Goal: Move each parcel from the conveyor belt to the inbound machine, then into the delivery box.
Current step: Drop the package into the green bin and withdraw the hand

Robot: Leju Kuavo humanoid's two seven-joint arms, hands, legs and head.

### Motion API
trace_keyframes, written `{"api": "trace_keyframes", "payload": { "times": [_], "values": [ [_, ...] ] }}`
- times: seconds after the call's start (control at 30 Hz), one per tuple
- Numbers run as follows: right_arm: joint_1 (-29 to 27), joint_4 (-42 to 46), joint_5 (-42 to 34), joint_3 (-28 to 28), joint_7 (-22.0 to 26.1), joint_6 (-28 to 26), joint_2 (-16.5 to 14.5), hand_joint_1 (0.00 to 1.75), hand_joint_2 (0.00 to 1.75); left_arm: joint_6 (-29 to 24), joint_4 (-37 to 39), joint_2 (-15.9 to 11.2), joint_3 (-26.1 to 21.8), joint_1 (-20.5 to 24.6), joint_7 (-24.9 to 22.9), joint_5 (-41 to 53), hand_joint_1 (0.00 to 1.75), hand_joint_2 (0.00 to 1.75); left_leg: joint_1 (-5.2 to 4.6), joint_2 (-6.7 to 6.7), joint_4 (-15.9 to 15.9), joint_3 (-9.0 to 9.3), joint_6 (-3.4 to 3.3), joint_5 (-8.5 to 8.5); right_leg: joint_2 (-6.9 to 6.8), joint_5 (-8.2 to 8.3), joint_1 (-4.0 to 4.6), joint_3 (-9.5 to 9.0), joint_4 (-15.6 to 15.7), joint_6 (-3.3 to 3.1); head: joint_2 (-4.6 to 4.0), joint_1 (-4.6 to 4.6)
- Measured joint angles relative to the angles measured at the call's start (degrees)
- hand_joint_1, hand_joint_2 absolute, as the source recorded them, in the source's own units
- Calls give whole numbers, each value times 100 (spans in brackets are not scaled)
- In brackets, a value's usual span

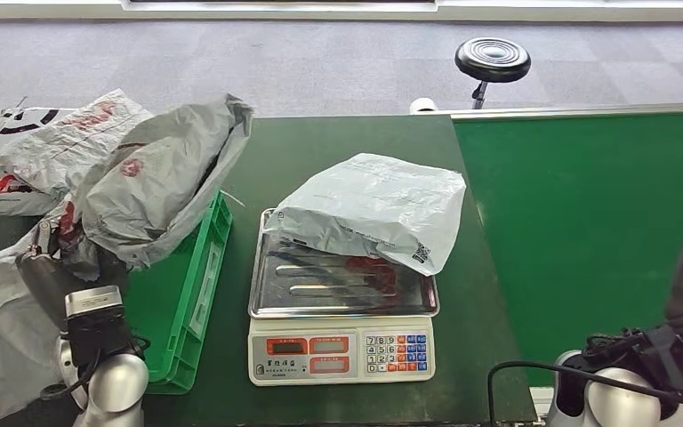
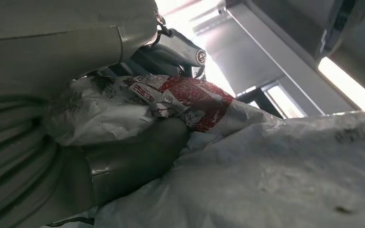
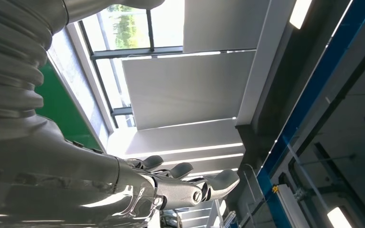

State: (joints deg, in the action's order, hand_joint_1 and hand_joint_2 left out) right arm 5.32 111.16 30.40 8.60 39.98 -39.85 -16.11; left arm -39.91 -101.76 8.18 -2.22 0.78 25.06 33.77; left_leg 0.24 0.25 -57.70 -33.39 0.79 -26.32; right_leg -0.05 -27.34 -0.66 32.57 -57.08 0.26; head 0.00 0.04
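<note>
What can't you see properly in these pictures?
- Scale readout: too small in the head view.
- Scale tray: its far part lies under the grey parcel.
- Green crate inside: hidden by the parcel that the left hand grips.
- Right hand: cut by the picture's edge.

Left hand [image 2: 123, 156] gripping a parcel [image 1: 156, 178] — right hand [image 3: 180, 185] empty, fingers [image 3: 221, 180] apart

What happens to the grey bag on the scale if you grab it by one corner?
The bag would probably sag and fold, since its thin plastic is wrinkled and slumps over the scale tray's edge. It looks puffy rather than packed, so it's likely light. The glossy film might slip in a loose hold.
</note>
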Motion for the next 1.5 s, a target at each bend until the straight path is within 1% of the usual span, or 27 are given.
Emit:
{"api": "trace_keyframes", "payload": {
  "times": [0.17, 0.37, 0.43, 0.5, 0.57, 0.6, 0.63, 0.67, 0.7, 0.73, 0.77, 0.8, 0.87, 0.9, 0.97, 1.0, 1.07, 1.13, 1.23, 1.27, 1.37, 1.4, 1.5],
  "values": [
    [0, -1, 0, -1, 0, 0, 0, 0, 175, 0, -113, 97, -166, 8, 17, -2, 175, 175, 0, 0, 0, 0, 0, 0, 0, 0, 0, 0, 0, 0, 0, -1],
    [0, -2, -2, -1, 0, 0, 0, 0, 175, 0, -163, 152, -232, 15, 52, -3, 175, 175, 0, -1, 0, 0, 0, 0, 0, 0, 0, 1, 0, 0, 0, -1],
    [0, -1, -8, -1, 0, 0, 0, 0, 175, 0, -163, 212, -283, 30, 204, 12, 175, 175, 0, -1, 0, 0, 0, 0, 0, 0, 0, 1, 0, 0, 0, -1],
    [-1, -1, -16, -1, 0, 0, 0, 0, 175, 0, -155, 312, -378, 67, 457, 108, 175, 175, 0, 0, 0, 0, 0, 0, 0, 0, 0, 1, 0, 0, 0, -1],
    [-2, 0, -22, -1, 0, -1, 0, 0, 175, 0, -151, 455, -529, 131, 750, 500, 175, 175, 0, 0, 0, 0, 0, 0, -1, 0, -1, 0, 0, 0, 0, -1],
    [-2, 0, -25, -1, 0, -1, 0, 0, 175, 0, -155, 543, -648, 176, 840, 949, 175, 175, -1, 0, 0, 0, 0, 0, -1, 0, -1, 1, 1, 0, 0, -1],
    [-3, 0, -28, 2, 0, -1, 1, 0, 175, 0, -157, 622, -781, 220, 812, 1593, 175, 175, -1, 1, 0, 2, 0, 0, 0, 0, -2, 1, 1, 0, 0, -1],
    [-4, 0, -33, 7, 0, -1, 1, 0, 175, 0, -139, 680, -913, 264, 626, 2432, 175, 175, -3, 2, -1, 5, 0, 0, 1, 0, -5, 2, 2, 0, 0, -2],
    [-6, 0, -38, 18, -1, -2, 2, 0, 175, 4, -72, 707, -1023, 313, 267, 3379, 175, 175, -4, 2, -1, 7, -1, 0, 1, 0, -7, 2, 3, 1, 0, -2],
    [-9, 1, -44, 31, -1, -3, 2, 0, 175, 32, 60, 696, -1080, 359, -236, 4219, 175, 175, -5, 2, -1, 8, -1, 0, 1, 0, -8, 2, 3, 1, 0, -1],
    [-14, 1, -48, 44, -1, -4, 2, 0, 175, 74, 248, 639, -1081, 404, -860, 4821, 175, 175, -6, 6, -1, 9, 0, 0, 3, 1, -8, 4, 3, -1, 0, 0],
    [-23, 3, -49, 56, -2, -5, 2, 0, 175, 130, 455, 552, -1031, 446, -1518, 5153, 175, 175, -6, 12, -1, 9, 0, 0, 7, 3, -5, 6, 2, -3, 0, 0],
    [-43, 7, -49, 75, -1, -6, 2, 0, 175, 278, 853, 243, -777, 523, -2759, 5258, 175, 175, -6, 28, -1, 9, 3, 0, 17, 8, 1, 11, 1, -10, 0, -1],
    [-49, 9, -47, 84, -1, -7, 2, 0, 175, 411, 1032, 69, -585, 565, -3258, 5258, 175, 175, -6, 32, -1, 9, 4, 1, 20, 9, 3, 12, 0, -11, 0, -2],
    [-52, 9, -44, 98, -1, -7, 2, 0, 175, 789, 1344, -256, -157, 628, -4005, 5258, 175, 175, -5, 31, 0, 9, 6, 2, 20, 9, 5, 11, -2, -13, 0, -2],
    [-52, 9, -44, 102, 0, -7, 2, 0, 175, 1007, 1469, -389, 38, 643, -4276, 5258, 175, 175, -5, 31, 0, 8, 7, 3, 20, 8, 5, 12, -3, -13, 0, -1],
    [-53, 9, -50, 107, -1, -7, 3, 0, 175, 1348, 1683, -579, 324, 655, -4586, 5258, 175, 175, -4, 34, 0, 8, 8, 2, 22, 8, 4, 13, -4, -13, 0, -2],
    [-53, 9, -58, 111, -2, -7, 3, 0, 175, 1553, 1885, -698, 472, 674, -4716, 5258, 175, 175, -3, 36, 0, 7, 8, 1, 25, 8, 2, 14, -5, -13, 0, -1],
    [-54, 9, -55, 116, -11, -7, 4, 0, 175, 1663, 2092, -773, 542, 689, -4775, 5258, 175, 175, -3, 34, 0, 5, 5, -2, 25, 8, 0, 13, -4, -13, 0, 0],
    [-54, 9, -45, 117, -23, -7, 4, 0, 175, 1665, 2131, -780, 546, 688, -4773, 5258, 132, 175, -3, 34, 0, 4, 4, -2, 25, 8, 0, 13, -4, -12, 0, 0],
    [-55, 9, 7, 117, -94, -7, 4, 0, 175, 1626, 2205, -785, 499, 673, -4740, 5258, 1, 44, -3, 33, 0, 3, 4, -2, 22, 7, -1, 12, -4, -12, 0, 0],
    [-55, 9, 26, 117, -121, -7, 4, 0, 175, 1570, 2215, -778, 457, 659, -4714, 5257, 0, 0, -3, 33, 0, 3, 4, -2, 22, 7, -1, 12, -4, -12, 0, 0],
    [-55, 9, 98, 117, -209, -7, 4, 0, 175, 1160, 2218, -705, 249, 612, -4544, 5199, 0, 0, -3, 33, 0, 3, 4, -2, 22, 8, -1, 12, -4, -12, 0, 0]
  ]
}}
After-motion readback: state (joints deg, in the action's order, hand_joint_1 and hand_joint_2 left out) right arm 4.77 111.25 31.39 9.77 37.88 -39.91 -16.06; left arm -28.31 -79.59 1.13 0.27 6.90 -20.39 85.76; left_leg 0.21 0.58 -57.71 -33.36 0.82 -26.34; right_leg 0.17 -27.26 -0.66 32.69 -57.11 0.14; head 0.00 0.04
